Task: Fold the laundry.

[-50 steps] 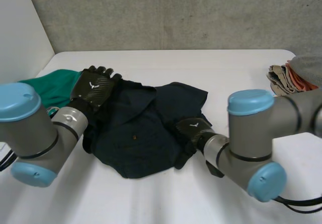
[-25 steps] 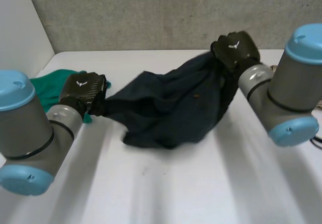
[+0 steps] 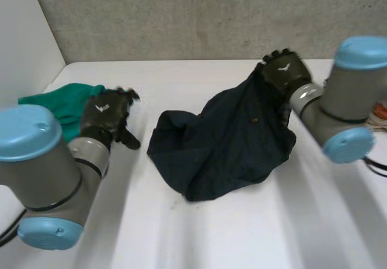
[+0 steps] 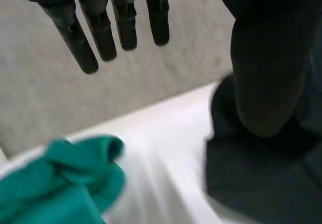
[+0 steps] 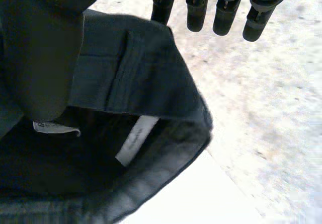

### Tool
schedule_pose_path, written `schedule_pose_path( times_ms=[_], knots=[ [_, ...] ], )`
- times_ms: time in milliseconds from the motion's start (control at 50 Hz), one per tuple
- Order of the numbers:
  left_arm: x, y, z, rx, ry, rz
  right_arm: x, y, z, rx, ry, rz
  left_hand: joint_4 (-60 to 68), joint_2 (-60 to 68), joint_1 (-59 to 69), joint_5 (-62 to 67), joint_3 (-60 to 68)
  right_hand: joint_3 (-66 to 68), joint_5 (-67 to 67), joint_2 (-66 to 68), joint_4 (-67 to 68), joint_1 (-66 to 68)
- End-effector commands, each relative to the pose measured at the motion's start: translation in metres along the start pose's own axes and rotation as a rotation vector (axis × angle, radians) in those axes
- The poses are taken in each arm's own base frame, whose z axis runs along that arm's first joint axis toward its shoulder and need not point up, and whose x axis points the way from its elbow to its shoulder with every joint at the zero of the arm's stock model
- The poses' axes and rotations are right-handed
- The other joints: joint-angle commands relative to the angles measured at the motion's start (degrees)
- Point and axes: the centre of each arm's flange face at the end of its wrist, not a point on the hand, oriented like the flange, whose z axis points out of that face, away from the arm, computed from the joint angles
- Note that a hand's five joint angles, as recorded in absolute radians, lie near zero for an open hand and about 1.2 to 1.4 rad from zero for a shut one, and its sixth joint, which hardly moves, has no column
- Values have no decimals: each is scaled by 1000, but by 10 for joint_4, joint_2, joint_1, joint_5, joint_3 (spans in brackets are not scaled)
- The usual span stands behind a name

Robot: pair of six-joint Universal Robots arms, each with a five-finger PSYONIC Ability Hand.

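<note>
The dark navy garment (image 3: 224,142) is seen crumpled near the middle of the white table (image 3: 211,239). Its lower bulk is rested on the surface, while its far right end is raised off it. That raised end is gripped by the right hand (image 3: 283,69). In the right wrist view the thumb is laid across a hemmed edge of the fabric, which is caught between thumb and palm, and the fingers (image 5: 224,17) are held straight beyond the fold. A white label (image 5: 136,146) is shown inside the garment, just under that edge.

The left hand (image 3: 104,115) is held clear of the garment, near its left edge, with a strip of bare table between them. In the left wrist view its fingers (image 4: 100,30) are stretched straight and nothing is held in them.

A green cloth (image 3: 54,103) is bunched at the table's left side, just beside the left hand and partly behind it. A grey concrete wall (image 3: 181,15) is seen behind the table.
</note>
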Motion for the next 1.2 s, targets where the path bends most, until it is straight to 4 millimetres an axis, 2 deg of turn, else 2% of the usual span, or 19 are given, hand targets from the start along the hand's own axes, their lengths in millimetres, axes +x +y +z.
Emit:
schedule_pose_path(
  times_ms=[20, 160, 380, 560, 600, 620, 660, 680, 700, 760, 800, 840, 860, 880, 940, 980, 1020, 1160, 1200],
  knots=[
    [6, -24, -25, 77, 41, 175, 35, -24, -50, -72, 20, 15, -46, -53, -54, -44, -52, -21, -28, -20, -21, -82],
    [69, -4, -68, 78, 322, 347, 41, -13, -89, -214, -59, 46, -46, -53, -54, -44, -52, -21, -28, -20, -21, -82],
    [82, 48, -56, -16, 385, 628, 6, 22, -131, -314, -231, 38, -39, -46, -47, -38, -46, -14, -20, -13, -14, -75],
    [86, 75, -32, -26, 377, 697, -26, 62, -132, -259, -246, 42, 14, 7, 6, 16, 8, 20, 14, 21, 20, -41],
    [87, 78, -26, -15, 368, 695, -33, 78, -122, -250, -234, 36, 123, 116, 115, 125, 117, 86, 79, 86, 86, 25],
    [87, 79, -20, 5, 355, 690, -35, 85, -117, -247, -230, 35, 274, 267, 266, 275, 267, 133, 126, 133, 133, 72],
    [86, 79, -14, 25, 340, 685, -39, 96, -109, -236, -220, 26, 419, 412, 411, 421, 413, 322, 316, 323, 322, 261],
    [85, 77, -10, 50, 323, 678, -38, 98, -104, -224, -205, 18, 603, 596, 595, 605, 597, 586, 580, 587, 586, 525],
    [85, 74, -8, 65, 314, 673, -36, 97, -102, -211, -193, 8, 605, 598, 597, 606, 598, 678, 672, 679, 678, 617],
    [85, 65, -3, 104, 288, 660, -25, 88, -92, -173, -130, -21, 605, 598, 597, 606, 598, 679, 672, 680, 679, 618],
    [84, 44, -4, 156, 260, 639, -13, 73, -88, -132, -85, -35, 605, 598, 597, 606, 598, 679, 672, 680, 679, 618],
    [80, 11, -7, 234, 213, 602, 16, 22, -89, 11, 13, -68, 605, 598, 597, 606, 598, 679, 672, 680, 679, 618],
    [75, -20, -12, 304, 167, 549, 24, 7, -93, 53, 39, -80, 605, 598, 597, 606, 598, 679, 672, 680, 679, 618],
    [71, -35, -15, 337, 146, 515, 43, -29, -101, 146, 97, -101, 605, 598, 597, 606, 598, 679, 672, 680, 679, 618],
    [59, -93, -29, 478, 81, 361, 59, -62, -111, 217, 139, -117, 605, 598, 597, 606, 598, 679, 672, 680, 679, 618],
    [44, -141, -43, 599, 34, 246, 80, -105, -121, 278, 171, -131, 605, 598, 597, 606, 598, 679, 672, 680, 679, 618],
    [31, -180, -62, 708, 7, 167, 88, -121, -125, 297, 180, -126, 605, 598, 597, 606, 598, 679, 672, 680, 679, 618],
    [6, -275, -114, 993, -65, 74, 127, -205, -161, 462, 258, -87, 605, 598, 597, 606, 598, 679, 672, 680, 679, 618],
    [4, -282, -116, 1004, -68, 74, 135, -219, -169, 494, 271, -78, 605, 598, 597, 606, 598, 679, 672, 680, 679, 618]
  ],
)
